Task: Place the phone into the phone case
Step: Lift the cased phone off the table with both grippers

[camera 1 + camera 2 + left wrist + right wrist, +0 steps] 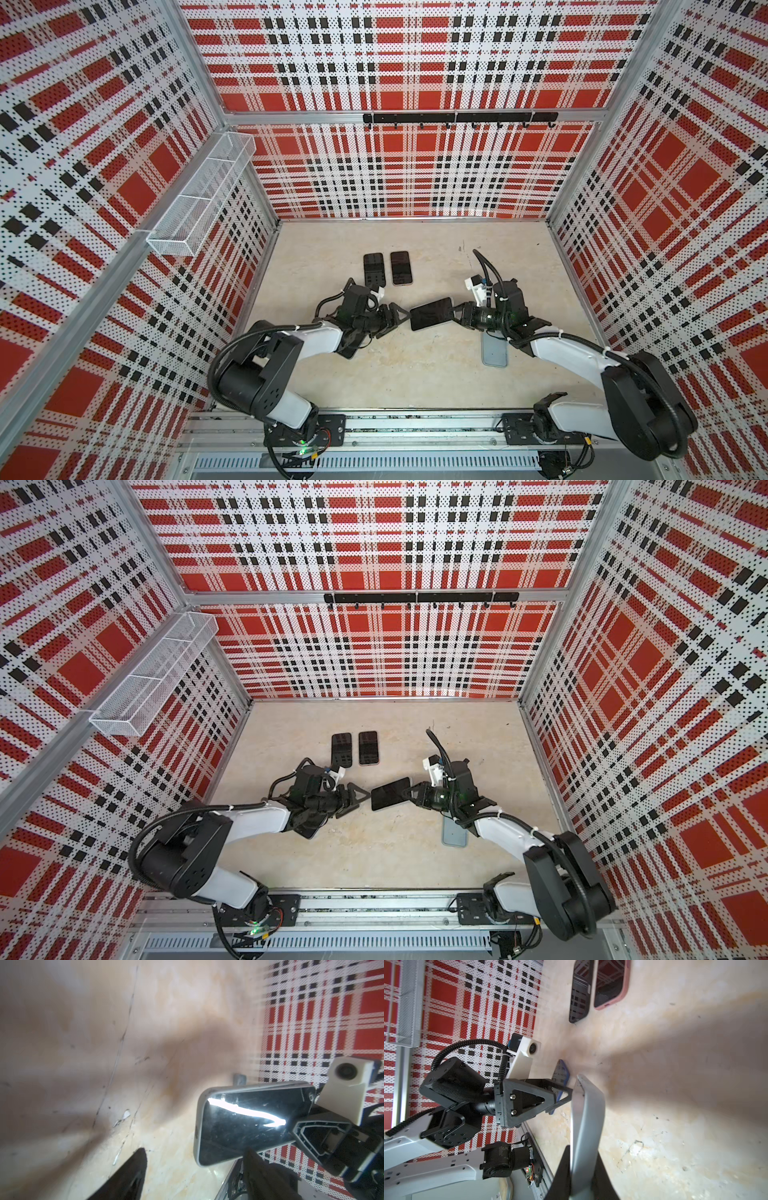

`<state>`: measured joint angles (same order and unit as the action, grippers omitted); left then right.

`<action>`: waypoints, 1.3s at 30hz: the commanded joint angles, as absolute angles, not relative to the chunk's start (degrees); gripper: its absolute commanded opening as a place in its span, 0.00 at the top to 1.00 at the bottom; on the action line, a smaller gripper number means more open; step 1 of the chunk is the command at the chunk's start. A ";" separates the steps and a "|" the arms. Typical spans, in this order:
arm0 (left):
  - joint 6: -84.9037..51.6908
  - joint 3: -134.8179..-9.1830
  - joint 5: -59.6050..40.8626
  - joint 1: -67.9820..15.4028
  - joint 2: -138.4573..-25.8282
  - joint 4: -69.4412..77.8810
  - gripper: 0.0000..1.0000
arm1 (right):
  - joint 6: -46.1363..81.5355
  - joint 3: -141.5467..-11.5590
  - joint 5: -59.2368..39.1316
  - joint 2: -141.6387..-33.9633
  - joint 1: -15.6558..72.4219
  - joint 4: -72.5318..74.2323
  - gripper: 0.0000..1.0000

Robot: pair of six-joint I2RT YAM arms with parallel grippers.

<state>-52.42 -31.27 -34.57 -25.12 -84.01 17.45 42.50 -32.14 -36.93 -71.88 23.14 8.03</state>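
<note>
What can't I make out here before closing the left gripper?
- Dark item under the left arm: mostly covered in both top views.
- Blue-grey case: far end hidden by the right arm, top views.
- Held phone: contact with left gripper unclear; left wrist view blurred.

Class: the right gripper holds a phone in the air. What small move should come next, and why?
Probably the left gripper should ease forward around the free end of the phone and close. Its jaws stand open just short of that end, while the right gripper pinches only the other end.
</note>
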 commanded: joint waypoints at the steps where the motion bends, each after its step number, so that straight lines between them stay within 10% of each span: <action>1: -51.46 -33.81 -37.42 -22.16 -77.03 18.01 0.19 | 41.08 -37.14 -39.83 -66.79 21.66 5.86 0.92; 15: -58.90 -38.65 -52.58 -22.73 -75.75 36.05 0.14 | 50.89 -42.75 -49.93 -61.80 20.99 12.67 0.92; 25: -79.19 -35.86 -54.40 -27.47 -85.90 69.28 0.42 | 55.60 -38.20 -47.84 -60.59 20.93 20.39 0.93; 39: -77.21 -36.49 -54.20 -27.66 -85.79 66.11 0.81 | 57.13 -37.27 -47.50 -64.31 20.99 24.97 0.93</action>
<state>-76.07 -35.99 -52.27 -27.29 -86.39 62.63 56.42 -37.54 -48.53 -63.40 20.91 19.55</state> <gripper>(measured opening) 0.201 0.143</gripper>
